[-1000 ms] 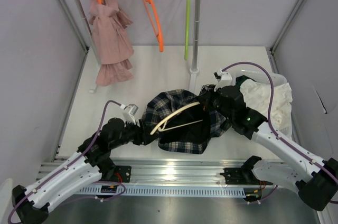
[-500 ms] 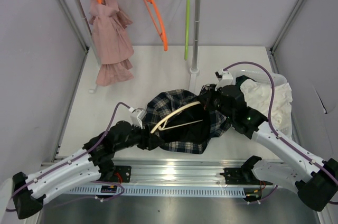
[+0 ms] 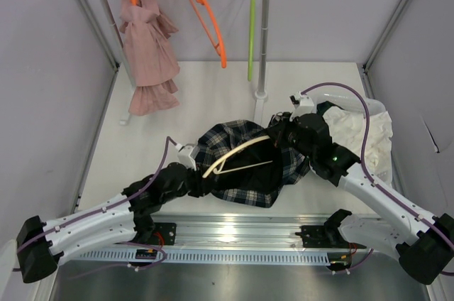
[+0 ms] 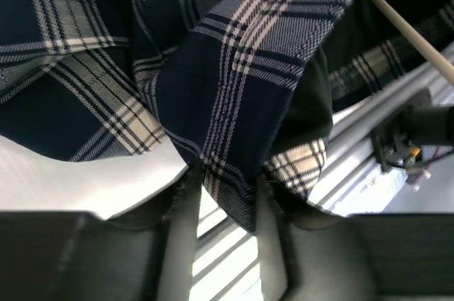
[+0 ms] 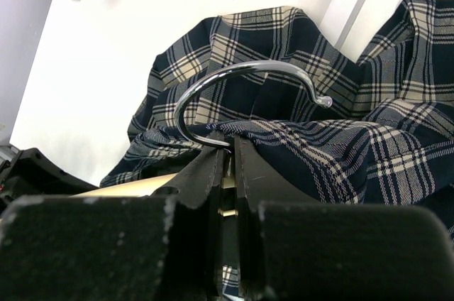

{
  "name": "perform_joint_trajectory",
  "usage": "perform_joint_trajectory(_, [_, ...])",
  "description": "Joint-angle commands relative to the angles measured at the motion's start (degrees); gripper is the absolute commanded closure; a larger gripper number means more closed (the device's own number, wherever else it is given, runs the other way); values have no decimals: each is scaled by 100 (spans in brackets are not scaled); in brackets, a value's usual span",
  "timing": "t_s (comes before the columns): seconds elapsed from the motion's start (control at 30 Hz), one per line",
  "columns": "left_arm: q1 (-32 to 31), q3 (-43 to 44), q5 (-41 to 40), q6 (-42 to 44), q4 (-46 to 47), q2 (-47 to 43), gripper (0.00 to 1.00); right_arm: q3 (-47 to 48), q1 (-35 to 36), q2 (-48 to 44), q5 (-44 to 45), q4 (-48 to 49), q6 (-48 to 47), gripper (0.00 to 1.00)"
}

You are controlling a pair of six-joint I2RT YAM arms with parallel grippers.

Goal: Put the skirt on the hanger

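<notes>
The plaid skirt (image 3: 248, 170) lies bunched in the middle of the table. The cream hanger (image 3: 234, 153) lies across it. My right gripper (image 3: 281, 136) is shut on the hanger's neck at the skirt's right side. In the right wrist view the gripper (image 5: 228, 146) holds the neck just below the chrome hook (image 5: 241, 74), with the skirt (image 5: 369, 152) draped around it. My left gripper (image 3: 201, 184) is at the skirt's near left edge. In the left wrist view it (image 4: 227, 173) is open, with a hanging fold of skirt (image 4: 241, 88) between the fingers (image 4: 179, 230).
A clothes rack stands at the back with a pink garment (image 3: 147, 45), an orange hanger (image 3: 206, 20) and a lime-green hanger (image 3: 251, 31); its pole (image 3: 264, 38) comes down just behind the skirt. A white cloth (image 3: 362, 134) lies in a bin at the right. A metal rail (image 3: 234, 228) runs along the near edge.
My left arm has shifted only a little, its gripper still at the skirt's near left edge. The right arm, hanger and skirt have hardly moved.
</notes>
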Motion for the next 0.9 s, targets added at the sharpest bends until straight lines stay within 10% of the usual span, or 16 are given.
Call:
perform_joint_trajectory(0.0, [-44, 283, -430, 47, 174, 109, 80, 149, -80, -63, 46, 331, 35, 100])
perform_joint_trajectory(0.1, [-44, 687, -641, 161, -317, 163, 100, 167, -124, -46, 72, 375, -70, 100])
perform_joint_trajectory(0.87, [1099, 3219, -79, 1541, -3016, 40, 100, 1178, 782, 780, 3147, 428, -1134, 100])
